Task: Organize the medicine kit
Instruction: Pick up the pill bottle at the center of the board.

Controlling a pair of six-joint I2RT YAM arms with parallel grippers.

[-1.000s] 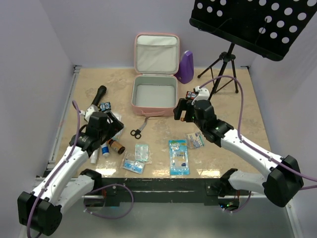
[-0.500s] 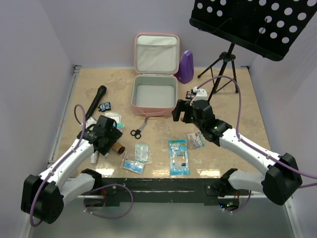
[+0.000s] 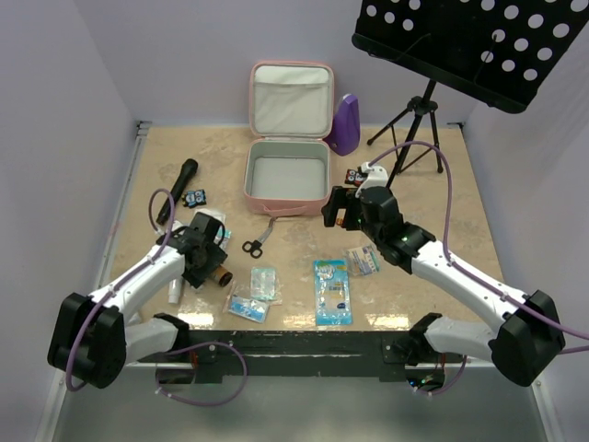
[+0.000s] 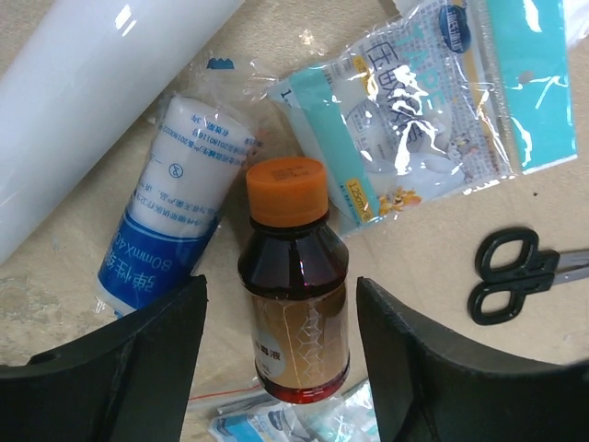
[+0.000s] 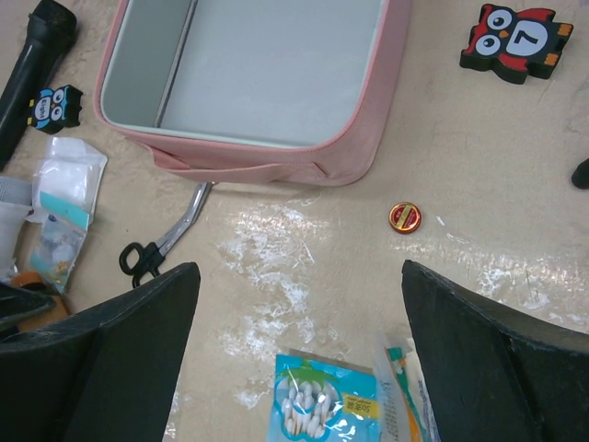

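The pink medicine kit [image 3: 286,199] lies open at the back centre, its lid upright and its grey tray [image 5: 276,74] bare inside. A brown bottle with an orange cap [image 4: 294,304] lies on the table at the left [image 3: 220,275]. My left gripper [image 4: 281,295] is low over it and open. One finger stands on each side of the bottle's body, with a gap at both. My right gripper [image 5: 299,276] hangs wide open above bare table just in front of the kit [image 5: 276,164], with nothing between its fingers [image 3: 336,210].
A bandage roll [image 4: 170,212], white tube [image 4: 92,83] and cotton packet [image 4: 433,101] crowd the bottle. Scissors [image 3: 256,241] lie by the kit's front left corner. A small red tin [image 5: 405,217], swab packet [image 5: 322,401], blue packets [image 3: 332,290], a purple object [image 3: 346,124] and a music stand [image 3: 419,115] are around.
My left gripper has come back and down over the brown bottle, and its jaws have narrowed around it. The right arm has barely moved.
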